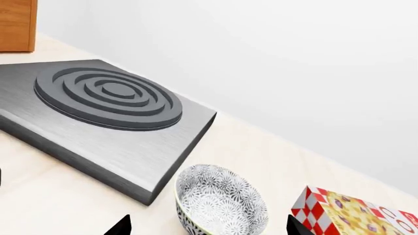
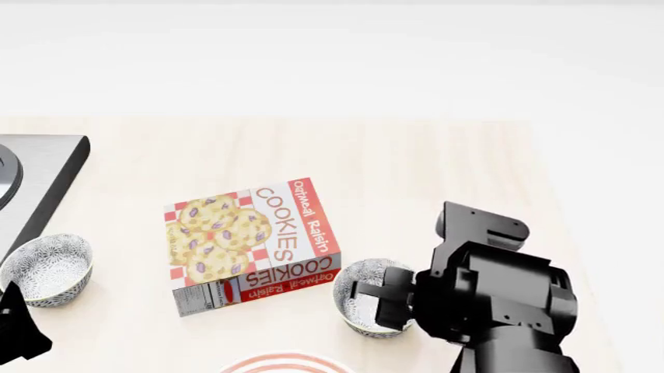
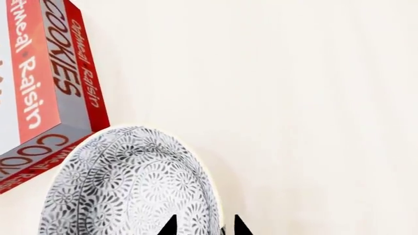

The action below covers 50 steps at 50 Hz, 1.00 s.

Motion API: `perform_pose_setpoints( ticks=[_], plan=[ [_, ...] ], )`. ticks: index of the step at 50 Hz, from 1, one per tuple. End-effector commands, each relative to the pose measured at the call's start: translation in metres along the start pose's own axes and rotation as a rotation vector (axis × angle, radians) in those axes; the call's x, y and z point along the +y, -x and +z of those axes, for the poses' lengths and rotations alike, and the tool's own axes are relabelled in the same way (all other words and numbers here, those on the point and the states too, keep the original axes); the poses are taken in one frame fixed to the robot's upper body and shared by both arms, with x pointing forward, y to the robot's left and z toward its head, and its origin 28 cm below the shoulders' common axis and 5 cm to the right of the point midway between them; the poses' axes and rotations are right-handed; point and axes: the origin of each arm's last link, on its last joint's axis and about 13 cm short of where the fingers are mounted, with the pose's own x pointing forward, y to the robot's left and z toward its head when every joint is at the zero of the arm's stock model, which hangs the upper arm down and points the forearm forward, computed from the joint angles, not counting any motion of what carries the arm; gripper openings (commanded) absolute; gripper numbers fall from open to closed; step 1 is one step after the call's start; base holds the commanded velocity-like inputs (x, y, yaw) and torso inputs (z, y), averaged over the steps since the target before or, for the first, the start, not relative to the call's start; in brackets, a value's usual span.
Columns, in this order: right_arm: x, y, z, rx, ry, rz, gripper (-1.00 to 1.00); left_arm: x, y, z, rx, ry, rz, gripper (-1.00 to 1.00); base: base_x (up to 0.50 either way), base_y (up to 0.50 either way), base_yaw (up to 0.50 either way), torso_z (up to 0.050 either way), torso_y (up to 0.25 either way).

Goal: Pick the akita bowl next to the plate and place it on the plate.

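Note:
The akita bowl (image 2: 363, 309), speckled grey and white, sits just above the plate (image 2: 282, 363), whose red-striped rim peeks in at the bottom edge of the head view. My right gripper (image 3: 205, 226) is narrowed over this akita bowl's (image 3: 124, 186) rim, one finger inside and one outside, and looks shut on it. A second alike bowl (image 2: 47, 268) stands far left. My left gripper (image 1: 209, 226) is open, its tips wide apart on either side of that second bowl (image 1: 219, 200).
A cookies box (image 2: 249, 245) lies flat between the two bowls, close to the akita bowl. A grey stove slab (image 1: 111, 98) with ringed burner sits behind the left bowl. A wooden cabinet (image 1: 16, 24) stands beyond it. The pale wooden table (image 2: 446, 171) extends rightward.

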Motion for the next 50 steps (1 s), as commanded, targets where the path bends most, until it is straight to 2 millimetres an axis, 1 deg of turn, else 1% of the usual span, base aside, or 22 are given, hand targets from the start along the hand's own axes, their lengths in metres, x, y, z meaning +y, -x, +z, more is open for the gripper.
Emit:
perform_pose_setpoints(
  ticks=[1, 7, 9, 11, 20, 21, 22, 25, 29, 40, 41, 43, 48, 50],
  plan=[
    [-0.001, 0.0, 0.001, -0.008, -0.002, -0.009, -1.0, -0.001, 0.001, 0.001, 0.0, 0.001, 0.0, 1.0, 0.0, 0.0, 0.0, 0.0, 0.0],
    [0.0, 0.0, 0.006, -0.071, 0.028, -0.018, -1.0, 0.0, 0.0, -0.001, 0.001, 0.001, 0.0, 1.0, 0.0, 0.0, 0.0, 0.0, 0.0],
    [-0.001, 0.0, 0.012, -0.134, 0.02, -0.045, -1.0, 0.0, 0.0, 0.001, 0.001, 0.001, 0.0, 1.0, 0.0, 0.0, 0.0, 0.0, 0.0],
    [0.0, 0.001, 0.017, -0.181, 0.049, -0.055, -1.0, -0.001, 0.0, 0.001, 0.001, 0.001, 0.0, 1.0, 0.0, 0.0, 0.0, 0.0, 0.0],
    [-0.004, 0.005, 0.028, -0.284, 0.062, -0.058, -1.0, 0.0, 0.0, 0.0, 0.002, 0.003, 0.002, 1.0, 0.0, 0.0, 0.0, 0.0, 0.0],
    [-0.004, 0.008, 0.025, -0.281, 0.066, -0.045, -1.0, 0.0, 0.0, 0.0, 0.002, 0.004, 0.002, 1.0, 0.0, 0.0, 0.0, 0.0, 0.0],
    [-0.003, 0.015, 0.027, -0.312, 0.07, -0.038, -1.0, 0.0, 0.0, 0.0, 0.002, 0.004, 0.002, 1.0, 0.0, 0.0, 0.0, 0.0, 0.0],
    [-0.001, 0.032, 0.023, -0.318, 0.092, -0.009, -1.0, 0.0, 0.0, 0.001, 0.003, 0.005, 0.002, 1.0, 0.0, 0.0, 0.0, 0.0, 0.0],
    [0.002, 0.053, 0.026, -0.364, 0.105, -0.005, -1.0, 0.0, 0.0, 0.0, 0.003, 0.005, 0.003, 1.0, 0.0, 0.0, 0.0, 0.0, 0.0],
    [0.01, 0.083, 0.026, -0.402, 0.119, -0.028, -1.0, 0.0, 0.0, 0.001, 0.005, 0.007, 0.006, 1.0, 0.0, 0.0, 0.0, 0.0, 0.001],
    [0.012, 0.086, 0.025, -0.391, 0.104, -0.002, -1.0, 0.0, 0.0, 0.001, 0.005, 0.008, 0.006, 1.0, 0.0, 0.0, 0.0, 0.0, 0.0],
    [0.013, 0.088, 0.021, -0.391, 0.123, -0.009, -1.0, -0.001, 0.0, 0.001, 0.005, 0.007, 0.005, 1.0, 0.0, 0.0, 0.0, 0.0, 0.0],
    [0.015, 0.106, 0.014, -0.354, 0.104, 0.048, -1.0, 0.0, 0.0, 0.0, 0.004, 0.006, 0.004, 1.0, 0.0, 0.0, 0.0, 0.0, 0.0],
    [0.016, 0.104, 0.014, -0.328, 0.105, 0.069, -1.0, 0.0, 0.0, 0.0, 0.003, 0.005, 0.004, 1.0, 0.0, 0.0, 0.0, 0.0, 0.0]
  ],
)
